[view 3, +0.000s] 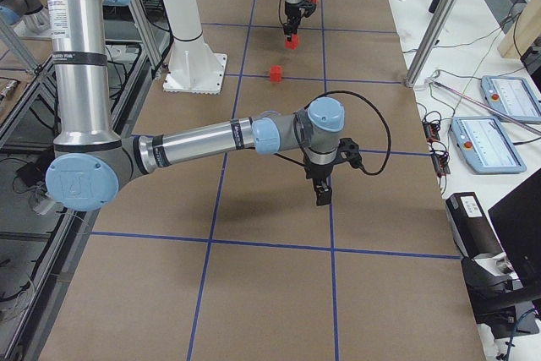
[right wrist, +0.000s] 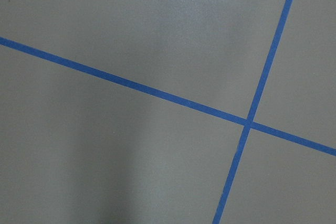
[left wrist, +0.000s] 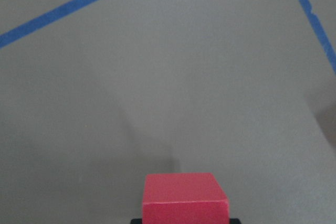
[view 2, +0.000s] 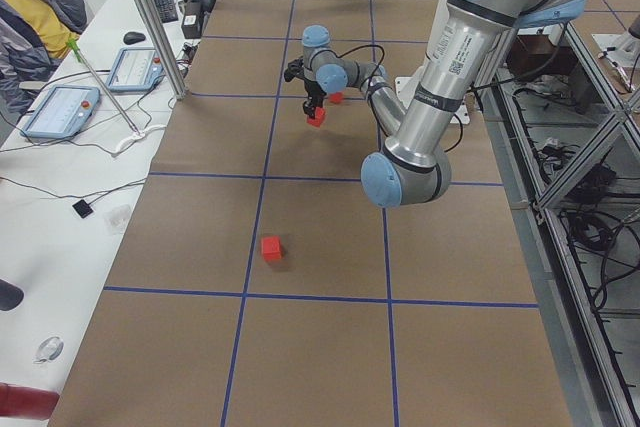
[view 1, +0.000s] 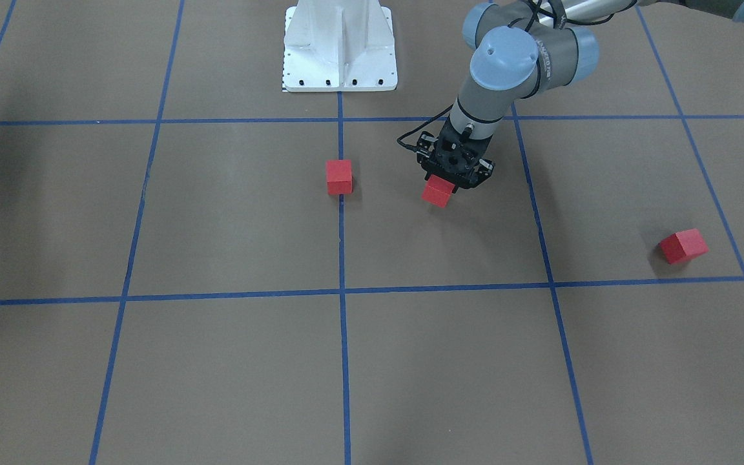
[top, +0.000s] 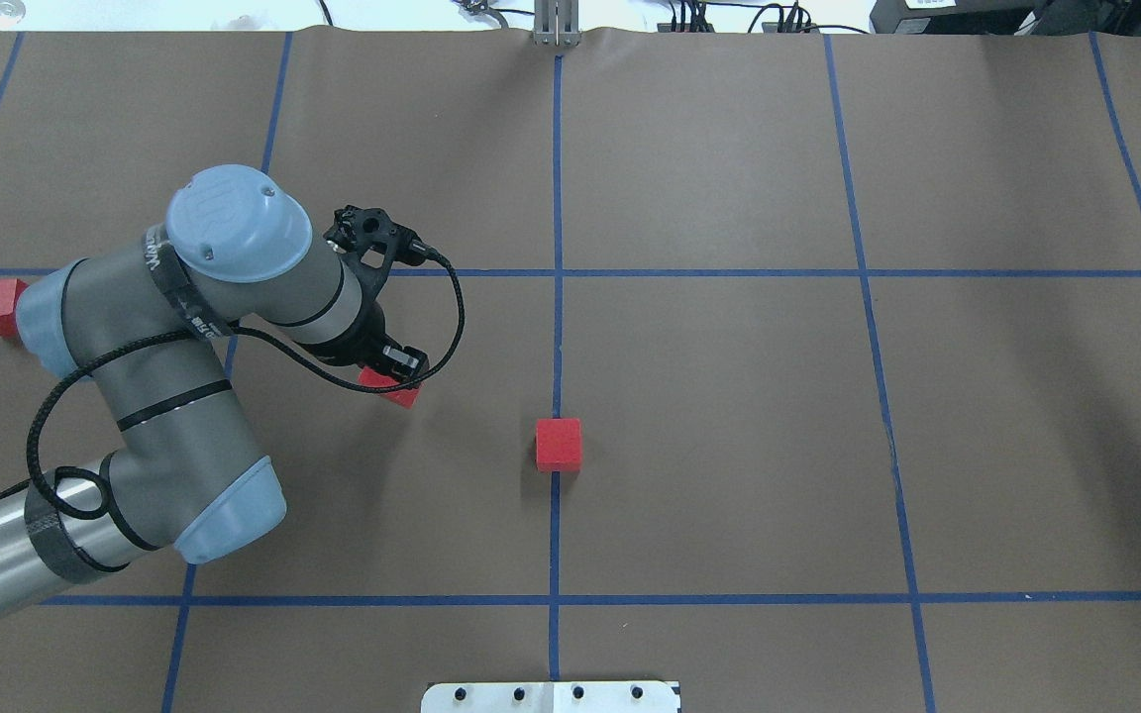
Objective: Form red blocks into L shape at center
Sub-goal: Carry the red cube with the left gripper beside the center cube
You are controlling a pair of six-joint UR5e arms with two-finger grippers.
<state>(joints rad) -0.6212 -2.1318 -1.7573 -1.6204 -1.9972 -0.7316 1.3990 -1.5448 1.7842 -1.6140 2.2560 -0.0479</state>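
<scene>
The left arm (top: 184, 396) is being reached forward with its elbow bent, and its wrist is being pointed straight down. The left gripper (view 1: 449, 181) is being held low, and its fingers are being pressed against the two sides of a red block (view 1: 438, 192). The right arm (view 3: 203, 141) is being stretched out level, its wrist likewise being turned downward. The right gripper (view 3: 324, 190) is being held well above the table, seen only from the side, so its fingers cannot be judged apart or together.
</scene>
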